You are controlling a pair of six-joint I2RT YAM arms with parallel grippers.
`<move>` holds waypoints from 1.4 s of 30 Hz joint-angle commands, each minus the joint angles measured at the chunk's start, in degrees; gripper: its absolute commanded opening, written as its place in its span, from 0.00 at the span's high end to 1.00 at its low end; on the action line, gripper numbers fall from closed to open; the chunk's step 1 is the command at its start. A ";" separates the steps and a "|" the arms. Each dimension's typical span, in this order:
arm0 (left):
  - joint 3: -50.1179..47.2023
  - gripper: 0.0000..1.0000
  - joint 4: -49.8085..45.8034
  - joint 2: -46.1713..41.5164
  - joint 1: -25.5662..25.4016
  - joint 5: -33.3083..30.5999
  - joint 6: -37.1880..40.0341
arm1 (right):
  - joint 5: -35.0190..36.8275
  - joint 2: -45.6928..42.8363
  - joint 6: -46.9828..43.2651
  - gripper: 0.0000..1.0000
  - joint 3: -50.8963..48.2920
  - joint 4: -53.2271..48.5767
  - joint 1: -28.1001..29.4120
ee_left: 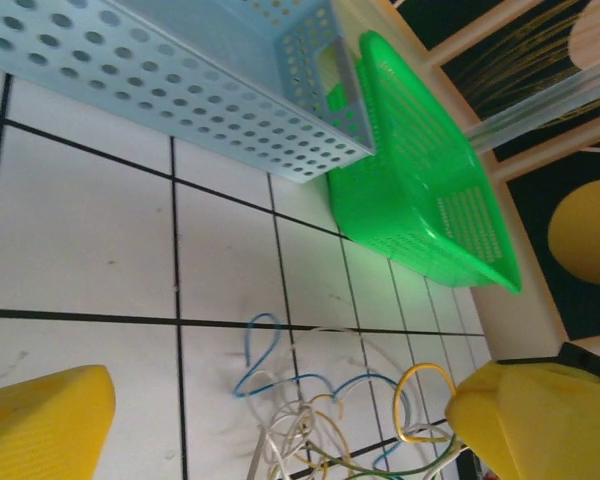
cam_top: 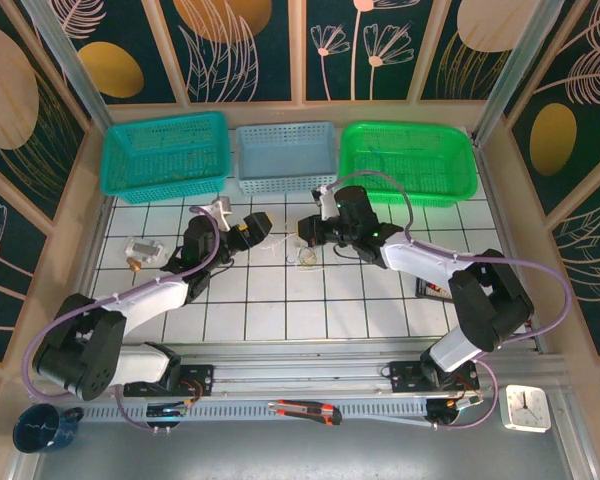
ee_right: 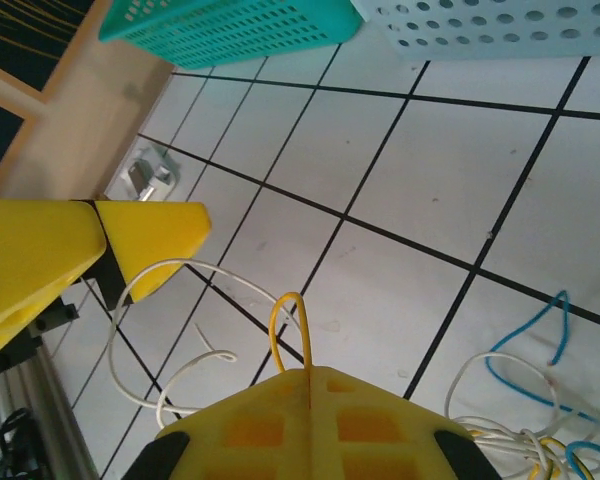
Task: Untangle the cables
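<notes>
The cables [cam_top: 302, 256] lie as a small tangle of thin yellow, white and blue wires on the white tiles, between the two grippers. In the left wrist view the cables [ee_left: 325, 415] spread out between two wide-apart yellow fingers [ee_left: 45, 425], so my left gripper [cam_top: 258, 226] is open and high above the table, to the tangle's left. My right gripper [ee_right: 310, 372] is shut on a yellow wire [ee_right: 288, 325], whose loop pokes out above the closed tips. A white wire [ee_right: 160, 300] curls off to its left. The rest of the bundle [ee_right: 525, 420] lies to its right.
Three baskets line the back: teal [cam_top: 163, 152], light blue [cam_top: 286, 157] and green [cam_top: 408, 160]. A small metal part [cam_top: 140, 250] lies at the left and a dark object [cam_top: 432, 290] at the right. A utility knife [cam_top: 305, 410], a clock [cam_top: 528, 408] and a blue mug [cam_top: 40, 428] sit at the near edge.
</notes>
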 commanded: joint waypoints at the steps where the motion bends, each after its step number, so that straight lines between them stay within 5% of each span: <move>1: 1.93 0.09 6.11 1.66 -0.50 4.27 0.09 | -4.17 -1.56 1.95 1.00 -2.15 4.00 -1.02; 20: 3.04 0.49 14.30 10.00 -3.81 8.47 3.08 | -7.68 -1.19 1.40 1.00 -4.41 6.67 -1.24; 42: 1.36 0.68 21.62 15.88 -6.00 8.82 1.15 | -9.19 -1.23 2.39 1.00 -5.11 8.48 -1.86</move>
